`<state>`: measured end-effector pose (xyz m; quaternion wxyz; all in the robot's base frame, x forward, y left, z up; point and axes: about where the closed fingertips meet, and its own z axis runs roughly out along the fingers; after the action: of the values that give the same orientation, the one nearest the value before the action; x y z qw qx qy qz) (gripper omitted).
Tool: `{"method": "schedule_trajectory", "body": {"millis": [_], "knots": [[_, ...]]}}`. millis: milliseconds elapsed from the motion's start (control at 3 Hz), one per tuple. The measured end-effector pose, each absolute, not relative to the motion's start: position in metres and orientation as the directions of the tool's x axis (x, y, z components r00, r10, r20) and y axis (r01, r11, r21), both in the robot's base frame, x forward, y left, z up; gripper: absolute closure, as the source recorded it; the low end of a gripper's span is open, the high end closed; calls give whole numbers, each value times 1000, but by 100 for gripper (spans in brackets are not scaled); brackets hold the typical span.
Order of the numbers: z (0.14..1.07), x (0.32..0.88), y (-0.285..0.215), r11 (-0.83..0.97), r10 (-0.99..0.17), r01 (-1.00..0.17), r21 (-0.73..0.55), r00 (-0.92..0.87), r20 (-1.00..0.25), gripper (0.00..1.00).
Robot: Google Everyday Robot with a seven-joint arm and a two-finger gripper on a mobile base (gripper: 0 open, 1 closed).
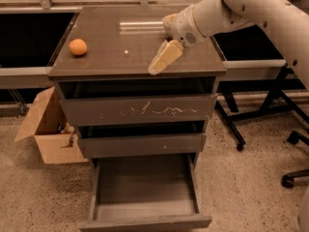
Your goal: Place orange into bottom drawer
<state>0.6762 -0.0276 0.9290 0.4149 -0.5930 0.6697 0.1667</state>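
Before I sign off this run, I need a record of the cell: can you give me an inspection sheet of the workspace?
Surface: glossy dark brown cabinet top, with a small pale speck near its middle.
Job's things: small round orange fruit near the top's left edge; lowest grey-brown drawer pulled open.
Clutter: nothing seen.
Grippers: cream two-finger gripper over the top's front edge, right of centre, well apart from the orange, holding nothing.
Cables: nothing seen.
Surroundings: open cardboard box on the speckled floor at left; black wheeled stand legs at right.

Cream tool (155, 67) hangs over the grey-brown cabinet top (106, 57); the orange (77, 47) is bright orange.
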Motion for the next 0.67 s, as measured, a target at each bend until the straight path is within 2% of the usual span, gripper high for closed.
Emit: {"method": "schedule_trajectory", "body": {"millis": [333, 667], "knots": [[933, 718, 44, 192, -564, -944, -270, 119, -817, 0], [940, 731, 88, 177, -497, -951, -254, 137, -857, 0]]}}
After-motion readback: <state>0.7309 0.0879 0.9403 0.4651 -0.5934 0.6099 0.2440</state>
